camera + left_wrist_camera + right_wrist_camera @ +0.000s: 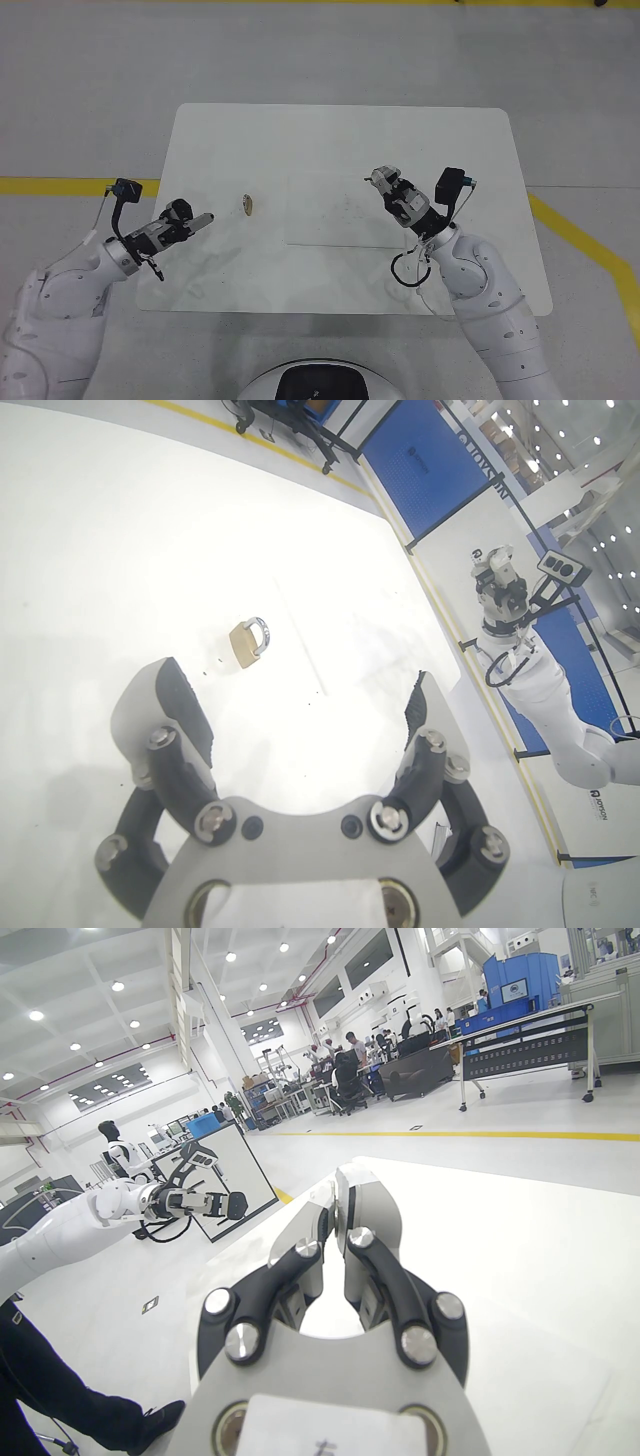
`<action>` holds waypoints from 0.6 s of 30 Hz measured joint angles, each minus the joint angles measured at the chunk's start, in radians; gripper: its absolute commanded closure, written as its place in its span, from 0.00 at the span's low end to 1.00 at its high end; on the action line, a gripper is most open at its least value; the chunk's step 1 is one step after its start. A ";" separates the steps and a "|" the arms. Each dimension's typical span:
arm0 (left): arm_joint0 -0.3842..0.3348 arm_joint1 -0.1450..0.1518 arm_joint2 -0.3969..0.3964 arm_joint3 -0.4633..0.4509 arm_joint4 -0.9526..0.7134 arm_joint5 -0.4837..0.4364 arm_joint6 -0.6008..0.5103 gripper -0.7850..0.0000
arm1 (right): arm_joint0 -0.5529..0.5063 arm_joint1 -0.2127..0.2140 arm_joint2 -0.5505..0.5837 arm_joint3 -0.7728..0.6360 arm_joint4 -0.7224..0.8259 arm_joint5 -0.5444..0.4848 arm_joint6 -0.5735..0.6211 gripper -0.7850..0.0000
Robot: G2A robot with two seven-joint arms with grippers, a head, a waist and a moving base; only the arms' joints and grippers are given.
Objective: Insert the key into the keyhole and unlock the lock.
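- White lettering and a small logo on the blue barrier panels beside the worktop; more print low on the white base at the floor edge, left unread here.
- Printed label on the housing behind the right gripper, a dark character on white.
- Brass padlock with a silver shackle, lying flat on the white worktop, on the left half.
- Left gripper just short of the padlock, fingers spread wide apart, nothing between them; bare worktop between fingertips and padlock.
- Right gripper over the right half of the worktop, well apart from the padlock, fingers pressed together on a thin metal strip, apparently the key; too small to make out its shape.
- Faint rectangular outline marked on the worktop between the two grippers.
- Yellow floor tape running past both sides of the worktop.
- Desks and other robots far off in the hall behind.
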 measured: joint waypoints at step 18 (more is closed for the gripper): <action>-0.238 -0.015 0.325 0.131 -0.882 0.260 -0.526 0.00 | 0.016 -0.023 -0.095 0.116 0.442 -0.011 0.098 1.00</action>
